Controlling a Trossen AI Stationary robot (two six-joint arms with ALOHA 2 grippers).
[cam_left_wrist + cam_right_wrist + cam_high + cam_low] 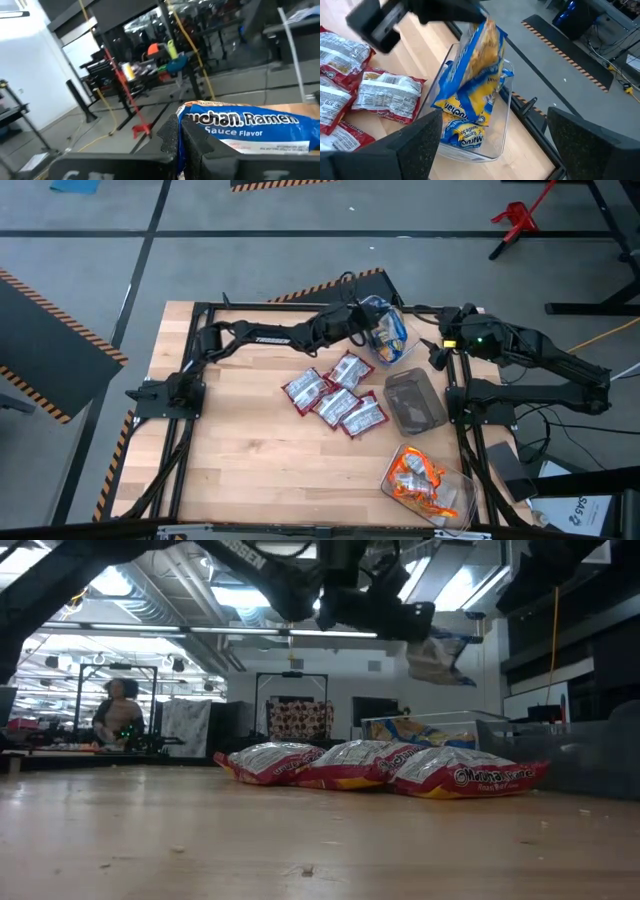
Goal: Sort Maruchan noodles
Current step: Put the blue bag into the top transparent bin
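Left fingers (470, 17) grip a blue-and-yellow shiny packet (475, 65) over the clear rectangular tub (502, 107); right fingers (490, 145) open above the pale wooden surface (240, 450), grey-floored workshop around

Even, bright overhead light on the desk (240, 440) in the high view, shadows faint. Low view: ceiling lights (245, 595) glare against dark arm silhouettes, and the near wood is soft. Red packets (380, 768) glint. Left wrist view is mostly sharp; right wrist view has its near fingers (415, 145) out of focus
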